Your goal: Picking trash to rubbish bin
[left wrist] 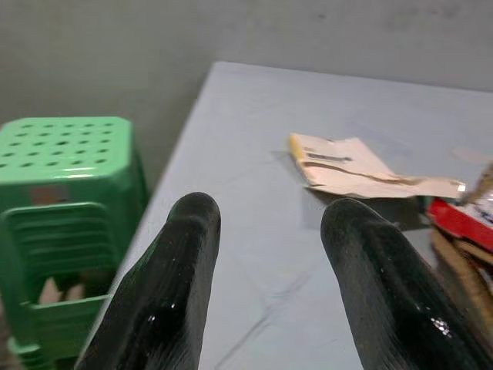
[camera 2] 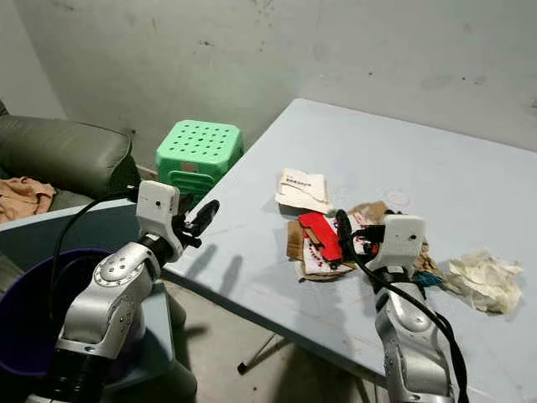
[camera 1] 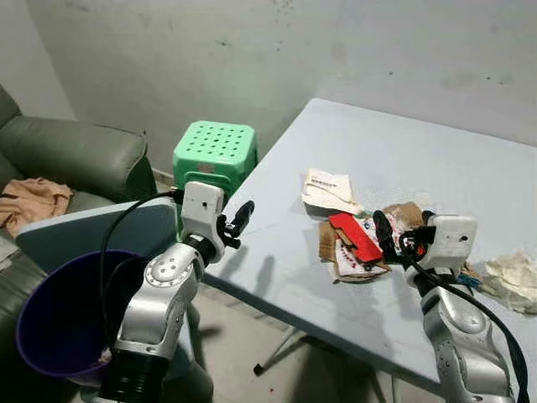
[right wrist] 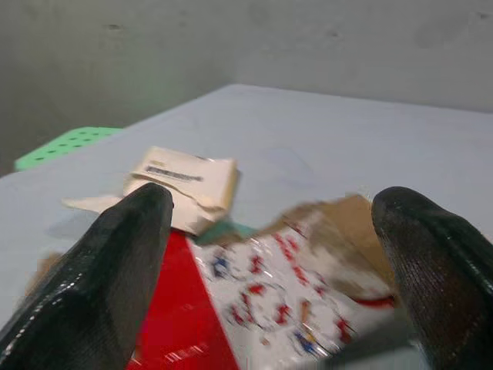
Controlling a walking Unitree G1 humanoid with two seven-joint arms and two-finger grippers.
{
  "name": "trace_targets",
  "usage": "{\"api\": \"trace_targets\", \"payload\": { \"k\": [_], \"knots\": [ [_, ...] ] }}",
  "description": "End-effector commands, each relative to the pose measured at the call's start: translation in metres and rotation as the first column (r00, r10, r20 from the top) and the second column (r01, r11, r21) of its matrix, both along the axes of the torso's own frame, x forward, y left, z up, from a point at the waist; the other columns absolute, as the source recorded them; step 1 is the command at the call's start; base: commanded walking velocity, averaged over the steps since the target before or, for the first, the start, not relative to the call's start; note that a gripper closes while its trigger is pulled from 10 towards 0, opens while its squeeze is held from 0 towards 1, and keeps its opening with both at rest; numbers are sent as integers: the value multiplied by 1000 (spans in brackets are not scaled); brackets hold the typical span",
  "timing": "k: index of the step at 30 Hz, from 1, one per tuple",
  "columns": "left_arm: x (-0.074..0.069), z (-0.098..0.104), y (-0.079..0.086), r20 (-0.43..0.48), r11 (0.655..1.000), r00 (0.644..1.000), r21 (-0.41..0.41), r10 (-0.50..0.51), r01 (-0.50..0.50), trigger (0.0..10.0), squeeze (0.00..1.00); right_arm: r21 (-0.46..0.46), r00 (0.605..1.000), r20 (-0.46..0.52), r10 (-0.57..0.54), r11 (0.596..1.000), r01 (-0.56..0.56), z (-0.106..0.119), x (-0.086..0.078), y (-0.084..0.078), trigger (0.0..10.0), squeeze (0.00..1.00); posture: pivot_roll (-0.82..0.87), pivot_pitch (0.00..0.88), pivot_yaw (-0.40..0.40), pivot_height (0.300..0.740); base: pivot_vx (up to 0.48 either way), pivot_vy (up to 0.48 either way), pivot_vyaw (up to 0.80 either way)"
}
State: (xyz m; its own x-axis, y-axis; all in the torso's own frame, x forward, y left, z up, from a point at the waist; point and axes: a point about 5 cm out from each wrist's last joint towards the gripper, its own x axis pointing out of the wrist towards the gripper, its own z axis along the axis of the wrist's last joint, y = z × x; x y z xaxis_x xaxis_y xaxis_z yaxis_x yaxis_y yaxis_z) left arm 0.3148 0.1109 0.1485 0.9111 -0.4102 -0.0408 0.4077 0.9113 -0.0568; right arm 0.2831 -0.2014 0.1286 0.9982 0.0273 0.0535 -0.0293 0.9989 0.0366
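A heap of trash lies on the pale table (camera 1: 403, 143): a red packet (camera 1: 354, 235), a printed white wrapper (right wrist: 285, 308), brown cardboard (camera 1: 326, 240) and a folded cream paper (camera 1: 329, 190). My right gripper (camera 1: 396, 235) hovers just over the heap's right side, open wide, its fingers (right wrist: 115, 254) either side of the wrapper and red packet. My left gripper (camera 1: 242, 217) is open and holds nothing, at the table's near left edge and pointing toward the cream paper (left wrist: 354, 166). A purple bin (camera 1: 59, 319) stands low at the left, beside my left arm.
A crumpled tissue (camera 1: 513, 279) lies on the table right of the heap. A green plastic stool (camera 1: 215, 153) stands off the table's left edge. A dark green sofa (camera 1: 75, 151) with a tan cloth (camera 1: 33, 201) is at the far left, a grey-blue panel (camera 1: 92, 227) behind the bin.
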Motion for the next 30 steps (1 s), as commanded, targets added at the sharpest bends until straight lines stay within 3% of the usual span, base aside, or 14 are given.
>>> {"api": "trace_targets", "payload": {
  "k": [1, 6, 10, 11, 13, 15, 18, 30],
  "knots": [
    [0, 1, 1, 13, 1000, 1000, -2, 4, -4, 10000, 0, -2, 1000, 0, -2, 1000, 2, 1, -1, -2, 10000, 0, 27, 60, -34, 740, 0, 0, -681],
    [0, 3, 2, 36, 1000, 999, -5, 4, -4, 10000, 0, -6, 1000, 4, -2, 1000, 2, 2, -1, -2, 10000, 0, 26, 60, -34, 740, 0, 0, -677],
    [0, 4, 3, 47, 1000, 999, -2, 6, -6, 10000, 0, -5, 1000, 2, 1, 1000, -1, 2, -1, -2, 10000, 0, 26, 59, -37, 740, 0, -480, -681],
    [0, 5, 3, 23, 998, 1000, -58, 13, -12, 10000, 0, -3, 1000, 1, -1, 1000, 1, 2, -1, -3, 10000, 0, 26, 60, -37, 740, 0, -311, -669],
    [2, 3, 5, -16, 995, 999, -86, 50, -51, 10000, 0, -6, 1000, 0, -5, 1000, 5, 2, -1, -3, 10000, 0, 28, 59, -38, 740, 0, 0, 0],
    [2, -2, 0, -24, 1000, 999, 8, 26, -26, 10000, 0, -17, 1000, -2, -16, 1000, 16, 1, -1, -4, 10000, 0, 29, 59, -40, 740, 0, 0, 0],
    [2, -4, 1, -52, 999, 998, -35, 36, -38, 10000, 0, -13, 1000, -5, -18, 1000, 18, 1, 0, -4, 10000, 0, 30, 57, -40, 740, 0, 0, 0],
    [3, -14, -6, -122, 998, 992, -60, 9, -17, 10000, 0, -16, 1000, -7, -27, 1000, 27, 5, 3, -5, 10000, 0, 28, 48, -46, 740, 0, 0, 0]
  ]
}}
